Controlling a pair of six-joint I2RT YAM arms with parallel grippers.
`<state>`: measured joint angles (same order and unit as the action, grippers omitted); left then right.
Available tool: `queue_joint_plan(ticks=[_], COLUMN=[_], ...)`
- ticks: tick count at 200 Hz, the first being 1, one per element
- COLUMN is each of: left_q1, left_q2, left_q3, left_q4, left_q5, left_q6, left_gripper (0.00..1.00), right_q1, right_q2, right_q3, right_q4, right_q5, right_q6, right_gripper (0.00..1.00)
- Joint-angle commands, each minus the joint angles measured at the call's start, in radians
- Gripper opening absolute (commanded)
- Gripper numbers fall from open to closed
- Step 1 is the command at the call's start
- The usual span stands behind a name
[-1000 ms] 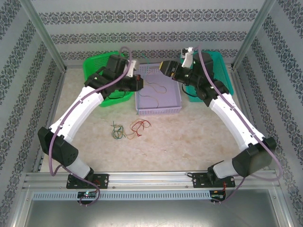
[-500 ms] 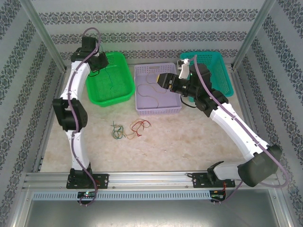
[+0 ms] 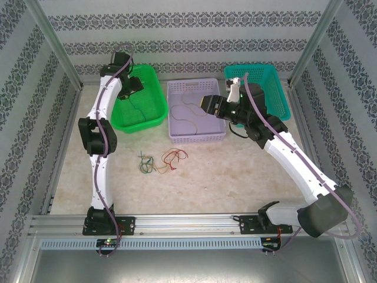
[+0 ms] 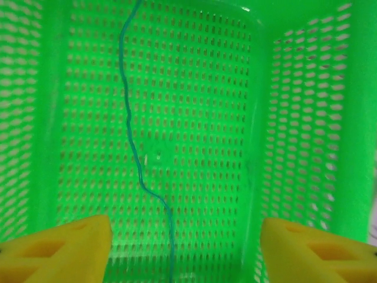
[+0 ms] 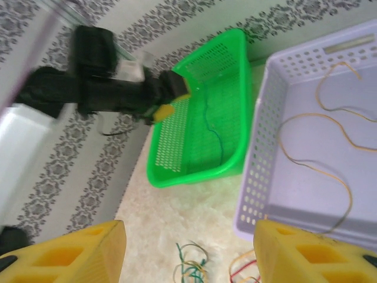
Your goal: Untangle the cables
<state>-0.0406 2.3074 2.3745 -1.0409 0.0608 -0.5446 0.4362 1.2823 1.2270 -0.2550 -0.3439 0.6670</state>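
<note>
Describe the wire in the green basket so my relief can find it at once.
Of the three baskets along the far edge of the table, take the green basket on the left. One wavy wire runs lengthwise inside it. It is a lone blue-green strand, unlike the orange wire in the lilac basket.

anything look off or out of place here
Nothing damaged or spilled. The only mess is the tangle on the table, not yet pulled apart; a green cable lies in the green basket, a yellow cable in the purple basket.
</note>
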Motion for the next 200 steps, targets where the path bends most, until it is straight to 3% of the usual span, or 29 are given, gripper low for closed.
queue_joint_plan(ticks=[1, 23, 44, 74, 88, 113, 135, 173, 200], left_q1=[-0.035, -0.063, -0.127, -0.239, -0.294, -0.326, -0.326, -0.326, -0.326], left_q2=[-0.252, -0.438, -0.63, -0.859, -0.925, -0.933, -0.899, -0.828, -0.764], left_q3=[-0.15, -0.391, -0.687, -1.12, -1.251, -1.354, -1.378, -1.387, -1.363], left_q4=[-0.074, -0.08, -0.033, 0.092, 0.165, 0.229, 0.227, 0.301, 0.3], left_q5=[-0.073, -0.05, 0.043, 0.196, 0.218, 0.246, 0.22, 0.2, 0.173], left_q6=[-0.057, -0.125, -0.227, -0.467, -0.542, -0.588, -0.575, -0.573, -0.548], left_gripper=[0.7, 0.7, 0.68, 0.63, 0.63, 0.62, 0.6, 0.56, 0.52], right_q1=[0.015, 0.065, 0.129, 0.236, 0.305, 0.443, 0.55, 0.573, 0.573], right_q2=[-0.014, -0.014, -0.005, 0.053, 0.109, 0.22, 0.298, 0.411, 0.502], right_q3=[-0.062, -0.111, -0.179, -0.268, -0.279, -0.265, -0.249, -0.184, -0.108], right_q4=[-0.021, -0.026, -0.017, 0.016, 0.023, 0.024, 0.028, 0.003, -0.038], right_q5=[0.041, 0.085, 0.122, 0.123, 0.117, 0.133, 0.234, 0.325, 0.359], right_q6=[-0.046, -0.079, -0.088, -0.049, -0.053, -0.133, -0.23, -0.234, -0.245], right_gripper=[0.59, 0.56, 0.52, 0.37, 0.36, 0.42, 0.53, 0.58, 0.52])
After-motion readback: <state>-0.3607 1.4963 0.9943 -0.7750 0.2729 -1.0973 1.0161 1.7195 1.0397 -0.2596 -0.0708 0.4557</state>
